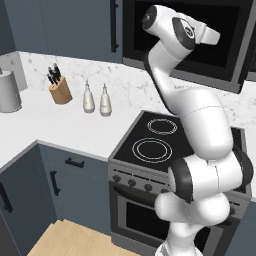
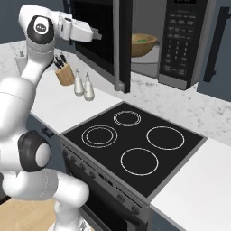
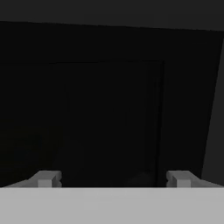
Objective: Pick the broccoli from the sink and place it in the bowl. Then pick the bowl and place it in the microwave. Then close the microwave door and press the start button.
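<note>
The microwave (image 2: 180, 40) hangs above the stove with its door (image 2: 101, 40) swung out to the left. Inside on the grey floor sits the brown bowl (image 2: 143, 45), and the green broccoli (image 2: 143, 40) lies in it. My gripper (image 2: 97, 34) is open and empty, pointing at the outer face of the door, very close to it. From the left base view the gripper (image 1: 216, 36) is in front of the door's black window (image 1: 220, 55). The hand view looks into the dark glass (image 3: 113, 109), with both fingertips (image 3: 46, 178) wide apart. The sink is out of view.
A black stove (image 2: 135, 144) with several rings lies below the microwave. On the white counter (image 1: 45, 125) to the left stand a knife block (image 1: 60, 90), two pale bottles (image 1: 96, 100) and a grey canister (image 1: 9, 92). Dark cabinets (image 1: 65, 25) hang above.
</note>
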Controlling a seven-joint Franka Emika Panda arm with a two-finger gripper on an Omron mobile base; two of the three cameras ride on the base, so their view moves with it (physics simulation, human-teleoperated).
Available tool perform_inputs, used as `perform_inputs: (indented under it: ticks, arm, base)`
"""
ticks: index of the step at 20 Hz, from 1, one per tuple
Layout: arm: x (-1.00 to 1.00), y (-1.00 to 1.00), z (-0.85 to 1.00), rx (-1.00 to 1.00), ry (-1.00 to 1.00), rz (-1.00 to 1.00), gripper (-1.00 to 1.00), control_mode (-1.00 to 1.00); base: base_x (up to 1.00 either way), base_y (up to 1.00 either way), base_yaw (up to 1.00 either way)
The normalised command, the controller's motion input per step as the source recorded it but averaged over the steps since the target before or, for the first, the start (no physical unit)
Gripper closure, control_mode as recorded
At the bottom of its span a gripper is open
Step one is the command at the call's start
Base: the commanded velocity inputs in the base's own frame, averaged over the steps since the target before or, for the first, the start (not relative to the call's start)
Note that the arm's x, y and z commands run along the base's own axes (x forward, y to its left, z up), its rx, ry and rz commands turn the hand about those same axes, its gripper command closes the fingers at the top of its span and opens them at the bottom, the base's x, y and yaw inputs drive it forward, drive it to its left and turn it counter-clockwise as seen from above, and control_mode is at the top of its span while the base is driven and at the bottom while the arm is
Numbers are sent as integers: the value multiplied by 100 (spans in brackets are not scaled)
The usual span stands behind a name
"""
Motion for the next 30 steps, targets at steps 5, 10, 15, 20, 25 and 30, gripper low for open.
perform_inputs:
  ticks: [5, 10, 15, 20, 25, 30]
  arm:
    - [33, -63, -21, 8, -5, 25, -100, -100]
    - [52, -46, -27, 1, -1, 20, -100, -100]
    - [56, -35, -23, 0, -3, 14, -100, -100]
    - [87, -41, -42, 0, -5, 17, -100, -100]
    - [97, -27, -69, 1, -3, 24, -100, -100]
    - [-45, 5, 2, 0, -2, 9, -100, -100]
  base:
    - [0, 0, 0]
    - [0, 0, 0]
    - [0, 0, 0]
    - [0, 0, 0]
    - [0, 0, 0]
    - [0, 0, 0]
